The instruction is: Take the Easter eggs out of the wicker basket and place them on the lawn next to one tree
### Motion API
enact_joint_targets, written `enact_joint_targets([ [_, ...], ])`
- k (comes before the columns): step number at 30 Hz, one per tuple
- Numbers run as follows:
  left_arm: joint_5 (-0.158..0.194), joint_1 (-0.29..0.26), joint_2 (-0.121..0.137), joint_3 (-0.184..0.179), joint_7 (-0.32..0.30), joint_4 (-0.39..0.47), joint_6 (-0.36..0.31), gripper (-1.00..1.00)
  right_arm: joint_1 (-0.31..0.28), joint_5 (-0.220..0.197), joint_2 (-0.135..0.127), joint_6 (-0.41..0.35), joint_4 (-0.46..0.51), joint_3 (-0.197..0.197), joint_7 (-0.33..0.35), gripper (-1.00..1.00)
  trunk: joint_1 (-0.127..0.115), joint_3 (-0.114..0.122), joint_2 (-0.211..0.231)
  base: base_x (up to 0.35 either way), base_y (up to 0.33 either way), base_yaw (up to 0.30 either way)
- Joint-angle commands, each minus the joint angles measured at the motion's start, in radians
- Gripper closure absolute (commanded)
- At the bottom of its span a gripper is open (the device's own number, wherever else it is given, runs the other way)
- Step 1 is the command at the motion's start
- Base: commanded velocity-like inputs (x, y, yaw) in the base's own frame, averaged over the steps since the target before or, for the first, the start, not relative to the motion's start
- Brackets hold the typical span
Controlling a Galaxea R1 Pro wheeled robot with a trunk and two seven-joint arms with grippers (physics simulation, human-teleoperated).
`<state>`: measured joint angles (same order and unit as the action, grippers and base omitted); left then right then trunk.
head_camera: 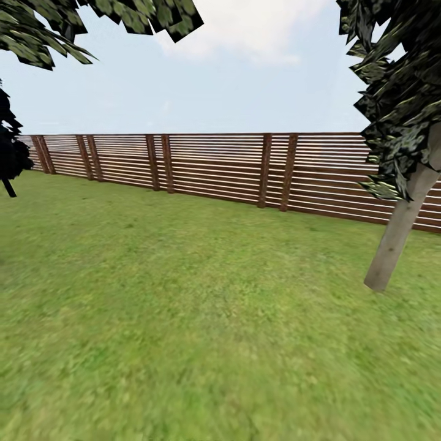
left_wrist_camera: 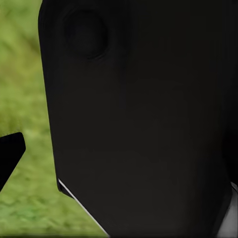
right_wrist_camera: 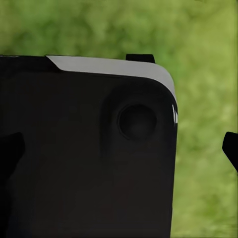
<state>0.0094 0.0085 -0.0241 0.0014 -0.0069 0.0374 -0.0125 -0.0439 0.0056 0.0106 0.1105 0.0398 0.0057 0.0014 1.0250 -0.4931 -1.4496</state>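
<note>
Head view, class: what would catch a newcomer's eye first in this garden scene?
The brown slatted fence runs across the far edge of the lawn. A tree with a pale leaning trunk stands at the right, just in front of the fence. A dark tree stands at the far left.

Dark robot body over blurred lawn

A large black panel (left_wrist_camera: pixel 144 124) with a round recess blocks most of the view; blurred green lawn (left_wrist_camera: pixel 25 89) shows beside it, with one black end effector fingertip (left_wrist_camera: pixel 10 151) nearby.

Left wrist (left_wrist_camera: pixel 144 124), right wrist (right_wrist_camera: pixel 84 158) — dark housings close up; finger spread unclear.
</note>
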Motion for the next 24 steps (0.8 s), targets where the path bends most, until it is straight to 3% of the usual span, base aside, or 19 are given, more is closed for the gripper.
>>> enact_joint_targets([
  [1, 0.001, 0.001, 0.000, 0.000, -0.001, 0.002, -0.001, -1.00, -0.001, 0.001, 0.000, 0.007, -0.001, 0.000, 0.000, -1.00, 0.000, -0.002, 0.000, 0.000, 0.000, 0.173],
  [24, 0.001, 0.001, 0.001, 0.013, -0.001, 0.002, -0.001, -1.00, -0.001, 0.002, 0.000, 0.012, -0.001, 0.000, 0.000, -1.00, 0.000, -0.034, 0.000, 0.000, 0.000, 0.181],
])
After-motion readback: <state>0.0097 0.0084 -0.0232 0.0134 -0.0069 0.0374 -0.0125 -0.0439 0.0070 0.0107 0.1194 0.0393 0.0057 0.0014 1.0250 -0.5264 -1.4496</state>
